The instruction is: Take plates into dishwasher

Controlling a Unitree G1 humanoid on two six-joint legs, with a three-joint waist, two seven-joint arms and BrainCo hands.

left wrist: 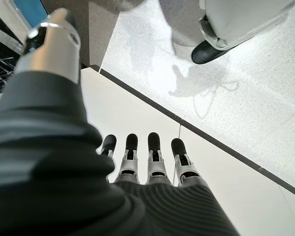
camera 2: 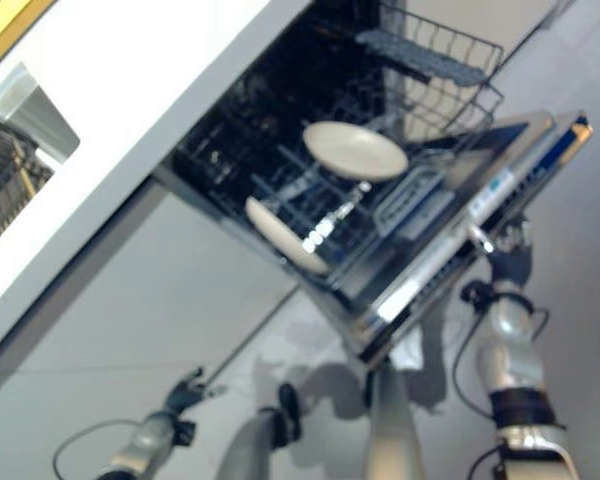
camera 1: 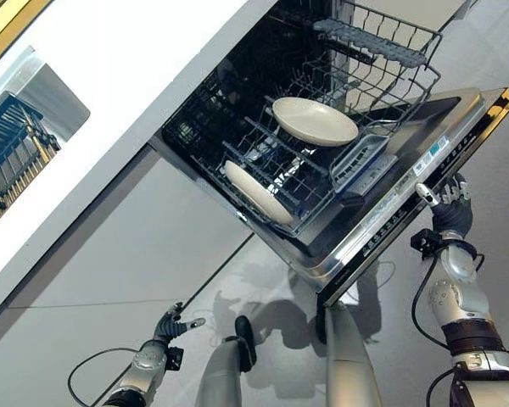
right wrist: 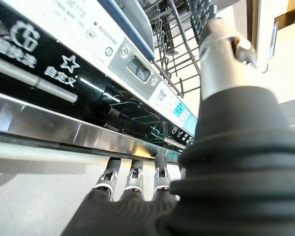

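1. The dishwasher (camera 1: 263, 102) is open, and its door (camera 1: 407, 182) hangs down flat in front.
2. Two pale plates sit in the lower rack (camera 1: 322, 182). One plate (camera 1: 314, 121) lies nearly flat near the back. The other plate (camera 1: 256, 192) stands on its edge near the front.
3. The right hand (camera 1: 448, 206) is under the door's outer edge. Its fingers (right wrist: 134, 178) are straight and reach under the shiny metal rim. They hold nothing.
4. The left hand (camera 1: 174, 326) is in front of the cabinet, well above the floor (left wrist: 236, 88), well apart from the dishwasher. Its fingers (left wrist: 154, 147) are straight and loose, with nothing in them.
5. A white counter (camera 1: 110, 59) runs above the dishwasher.
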